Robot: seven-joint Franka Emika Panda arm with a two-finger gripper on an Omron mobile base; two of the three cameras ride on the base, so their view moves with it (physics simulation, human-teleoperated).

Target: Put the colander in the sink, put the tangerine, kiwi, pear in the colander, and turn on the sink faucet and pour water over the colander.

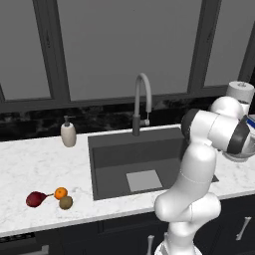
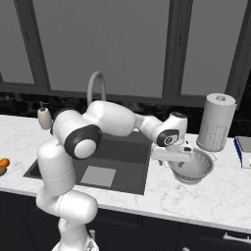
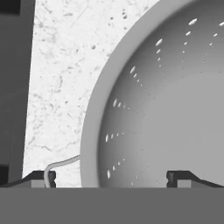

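Observation:
The silver colander sits on the marble counter right of the dark sink. My gripper is open, low over the colander's left rim. In the hand view the rim runs between the fingertips: one fingertip is outside over the counter by the thin wire handle, the other is inside the bowl. The maroon pear, orange tangerine and olive kiwi lie together on the counter left of the sink. The gooseneck faucet stands behind the basin, with no stream showing.
A beige soap dispenser stands at the sink's back left. A paper towel roll rises just behind the colander, and a blue book lies to its right. Dark windows back the counter.

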